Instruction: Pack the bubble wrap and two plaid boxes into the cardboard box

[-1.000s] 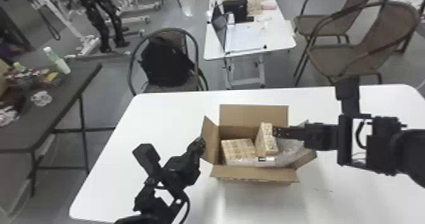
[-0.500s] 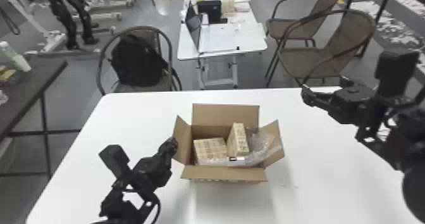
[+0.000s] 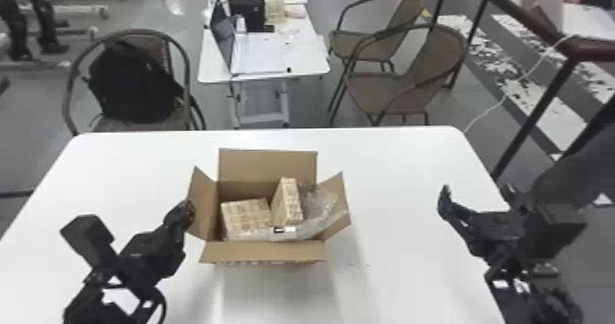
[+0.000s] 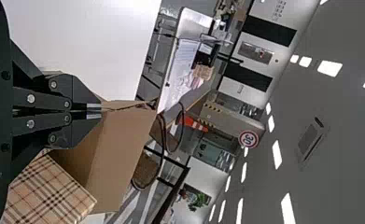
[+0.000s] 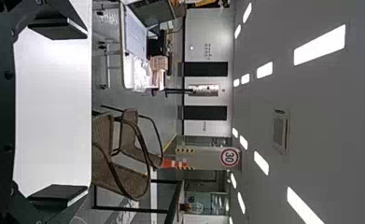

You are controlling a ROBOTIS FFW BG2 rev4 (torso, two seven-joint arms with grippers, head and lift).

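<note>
The open cardboard box [image 3: 263, 251] stands on the white table. Inside lie one plaid box [image 3: 247, 213] flat at the left, a second plaid box [image 3: 288, 202] on edge beside it, and bubble wrap [image 3: 322, 211] along the right side and front. My left gripper [image 3: 186, 211] is at the box's left flap; in the left wrist view, the left gripper [image 4: 101, 111] is shut on that cardboard flap [image 4: 124, 149], with a plaid box [image 4: 49, 193] below. Off to the right of the box, my right gripper [image 3: 443, 202] is away from everything; the right gripper [image 5: 86, 112] is open and holds nothing.
Table surface [image 3: 402, 172] separates the cardboard box from the right arm. Beyond the table's far edge are a chair with a black backpack [image 3: 132, 80], a small table [image 3: 306, 62] with a laptop, and wicker chairs [image 3: 393, 85].
My right arm has swung from over the box's right side out to the right. The head view has shifted. The left gripper has stayed at the left flap, and the packed things look unmoved.
</note>
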